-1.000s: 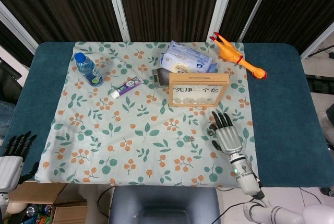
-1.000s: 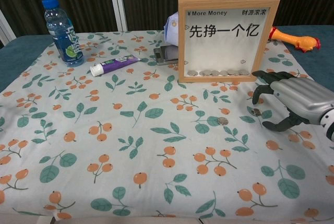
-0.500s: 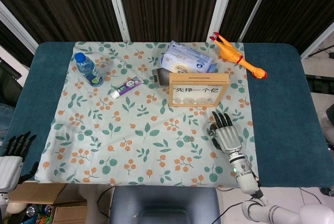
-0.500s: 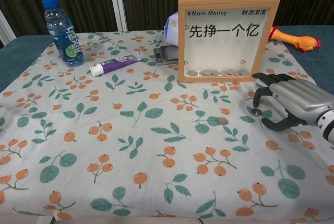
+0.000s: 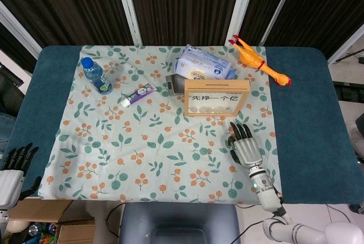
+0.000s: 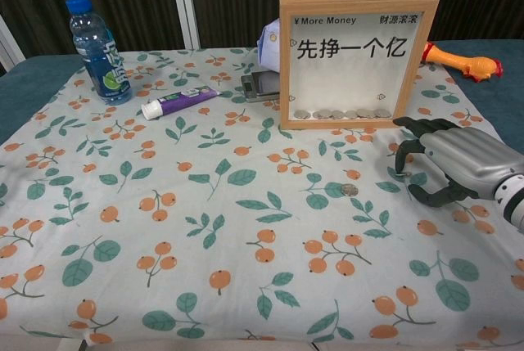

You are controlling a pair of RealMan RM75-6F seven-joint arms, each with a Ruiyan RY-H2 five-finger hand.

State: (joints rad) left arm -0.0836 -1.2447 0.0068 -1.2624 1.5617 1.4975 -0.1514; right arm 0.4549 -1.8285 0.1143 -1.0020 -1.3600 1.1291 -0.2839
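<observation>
**Inspector:** Right hand (image 6: 446,163) was found palm down over the floral cloth (image 6: 205,228), fingers spread and curved, tips at the cloth, gripping nothing.

**Clerk:** And the coins?

**Inspector:** One coin (image 6: 401,175) lay directly under the fingertips; contact could not be confirmed. A second coin (image 6: 350,191) lay on the cloth just to the left of the hand, apart from it.

**Clerk:** What stood beyond the hand?

**Inspector:** Just behind it stood the wooden money frame (image 6: 357,60), upright, with a row of coins along its bottom. Behind the frame were a tissue pack (image 5: 205,65) and a small dark device (image 6: 260,85). A rubber chicken (image 5: 259,60) lay at the far right, partly off the cloth.

**Clerk:** Farther left?

**Inspector:** A toothpaste tube (image 6: 178,102) lay flat, and a water bottle (image 6: 96,50) stood upright near the far left corner.

**Clerk:** The other hand?

**Inspector:** Left hand (image 5: 12,173) hung off the table's (image 5: 34,102) near left corner, fingers apart, holding nothing.
</observation>
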